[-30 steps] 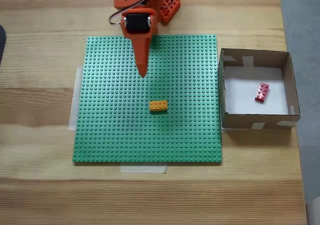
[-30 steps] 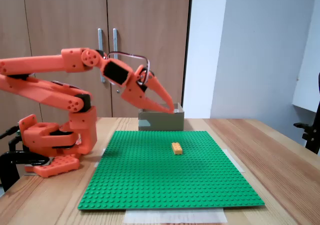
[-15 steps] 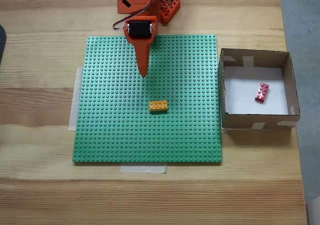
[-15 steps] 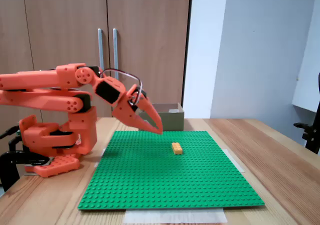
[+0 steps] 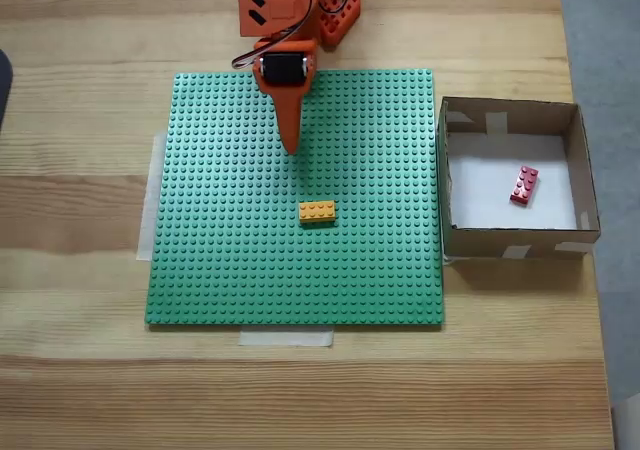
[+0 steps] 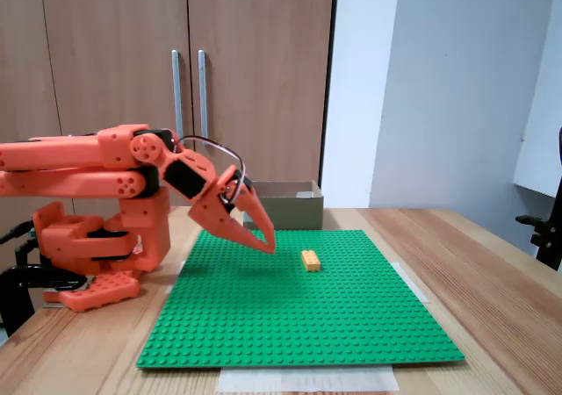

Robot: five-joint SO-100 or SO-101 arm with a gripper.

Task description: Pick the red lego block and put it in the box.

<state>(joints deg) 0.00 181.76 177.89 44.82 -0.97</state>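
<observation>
**Inspector:** State the condition of your gripper.

**Arm:** My gripper (image 5: 291,148) hangs above the green baseplate (image 5: 230,270), pointing down and forward, clear of the studs. In the fixed view from above my two fingers read as one narrow orange wedge, pressed together with nothing between them. The side-on fixed view shows the same gripper (image 6: 268,247) as a closed beak, tip low over the plate.

**Inspector:** Location of the red lego block?

**Arm:** The red lego block (image 5: 523,184) lies flat on the white floor of the box (image 5: 510,240), towards its right half as the view from above shows it, tilted a little off square to the walls and touching none of them. It is well apart from my fingers.

**Inspector:** And the box itself?

**Arm:** It sits on the wooden table (image 5: 80,200), just beside the baseplate's right edge in the view from above. Pale tape patches show on its walls. In the side-on view the box (image 6: 285,211) stands behind my gripper; its contents are hidden there.

**Inspector:** Anything else on the plate?

**Arm:** One yellow-orange brick (image 5: 317,211), near the plate's middle, in front of my fingertip and apart from it.
</observation>
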